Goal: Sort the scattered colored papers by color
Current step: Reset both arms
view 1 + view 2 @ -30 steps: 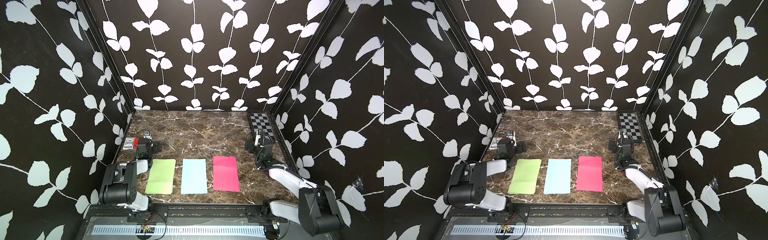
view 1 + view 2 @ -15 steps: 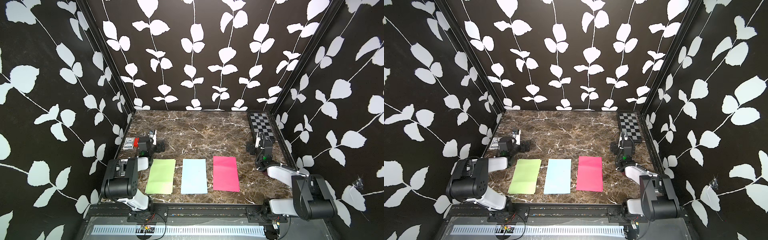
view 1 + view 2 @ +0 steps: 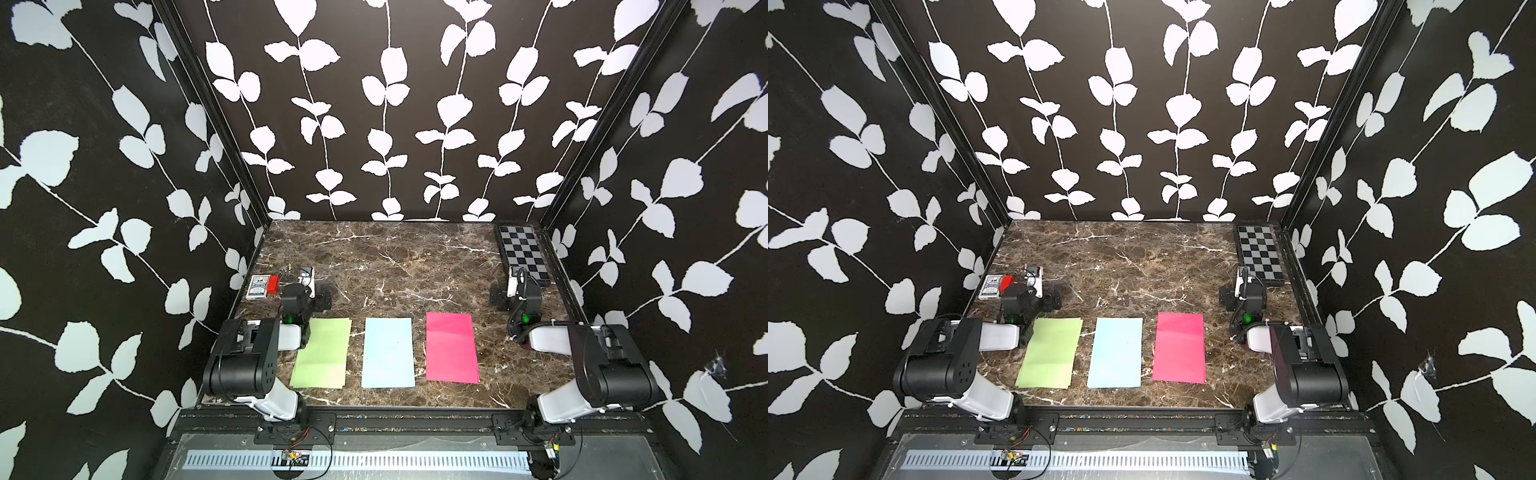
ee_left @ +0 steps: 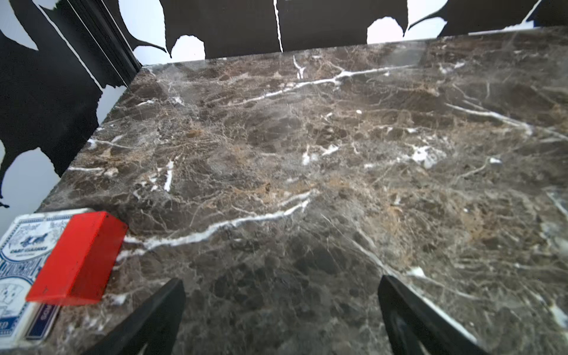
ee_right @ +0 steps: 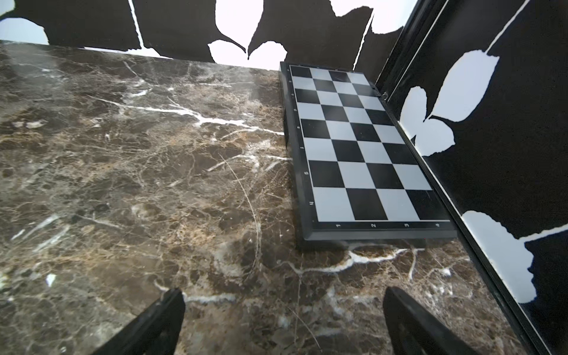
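- The light green paper rectangle [image 3: 321, 353] lies flat on the dark brown marbled bench [image 3: 395, 257], near the front edge, at the left end of a row of three.
- In the top left view the left arm's black wrist joint hides this paper's far left corner.
- The light blue paper rectangle [image 3: 388, 353] lies in the middle of the row, just beside the green one but apart from it, with a strip of bench between them.
- The magenta pink paper rectangle [image 3: 451, 348] lies at the right end, apart from the blue one and set slightly farther back.
- All three papers run lengthwise front to back and are roughly parallel.
- The left gripper [image 4: 281, 282] sits low beyond the green paper's far left corner, jaws spread wide with only bare bench between them.
- Just beside it, by the left wall, lies a small blue-and-white card box [image 4: 18, 246] with a red block [image 4: 76, 258] next to it.
- The right gripper [image 5: 284, 295] sits behind and to the right of the pink paper, jaws spread wide over bare bench.
- It faces the black-and-grey checkerboard [image 5: 362, 147], which lies flat along the right wall toward the far corner.
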Action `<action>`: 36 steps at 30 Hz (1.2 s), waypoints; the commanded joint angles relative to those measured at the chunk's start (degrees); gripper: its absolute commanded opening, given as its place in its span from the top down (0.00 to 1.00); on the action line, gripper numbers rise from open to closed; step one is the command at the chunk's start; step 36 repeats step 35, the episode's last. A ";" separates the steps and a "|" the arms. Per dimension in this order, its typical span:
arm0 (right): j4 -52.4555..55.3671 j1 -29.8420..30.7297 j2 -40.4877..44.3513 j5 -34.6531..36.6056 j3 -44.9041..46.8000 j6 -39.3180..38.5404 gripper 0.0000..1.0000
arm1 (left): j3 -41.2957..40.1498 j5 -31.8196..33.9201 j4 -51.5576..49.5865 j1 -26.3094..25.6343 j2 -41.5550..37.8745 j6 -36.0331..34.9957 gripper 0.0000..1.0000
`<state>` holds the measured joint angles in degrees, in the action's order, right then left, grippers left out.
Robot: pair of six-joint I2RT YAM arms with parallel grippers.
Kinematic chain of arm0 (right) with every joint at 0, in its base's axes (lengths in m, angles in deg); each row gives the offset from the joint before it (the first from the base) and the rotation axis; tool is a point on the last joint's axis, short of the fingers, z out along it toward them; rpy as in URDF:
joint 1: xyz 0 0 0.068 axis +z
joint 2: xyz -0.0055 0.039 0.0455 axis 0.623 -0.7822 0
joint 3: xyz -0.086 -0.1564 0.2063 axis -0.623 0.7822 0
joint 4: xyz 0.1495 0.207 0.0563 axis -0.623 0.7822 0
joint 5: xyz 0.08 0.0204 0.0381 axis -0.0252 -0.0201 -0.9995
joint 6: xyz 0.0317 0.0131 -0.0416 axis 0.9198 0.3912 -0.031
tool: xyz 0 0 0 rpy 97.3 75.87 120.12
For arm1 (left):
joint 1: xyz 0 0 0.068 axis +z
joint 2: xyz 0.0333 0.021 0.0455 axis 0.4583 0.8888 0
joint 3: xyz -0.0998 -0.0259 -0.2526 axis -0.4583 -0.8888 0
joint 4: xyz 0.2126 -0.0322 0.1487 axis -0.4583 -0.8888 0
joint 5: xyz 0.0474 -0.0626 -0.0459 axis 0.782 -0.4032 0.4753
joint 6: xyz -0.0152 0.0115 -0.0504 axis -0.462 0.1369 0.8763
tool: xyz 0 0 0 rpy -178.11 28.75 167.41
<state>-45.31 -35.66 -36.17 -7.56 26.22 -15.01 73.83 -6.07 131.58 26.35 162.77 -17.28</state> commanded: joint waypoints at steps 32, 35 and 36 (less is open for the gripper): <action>-3.16 -1.03 0.03 -1.33 0.81 0.26 0.01 | 0.33 3.50 2.42 -0.92 -0.83 -1.24 0.01; -3.35 -1.03 0.21 -1.28 0.94 0.23 0.01 | 0.31 3.54 2.42 -0.96 -0.83 -1.24 0.01; -3.35 -1.03 0.21 -1.28 0.94 0.23 0.01 | 0.31 3.54 2.42 -0.96 -0.83 -1.24 0.01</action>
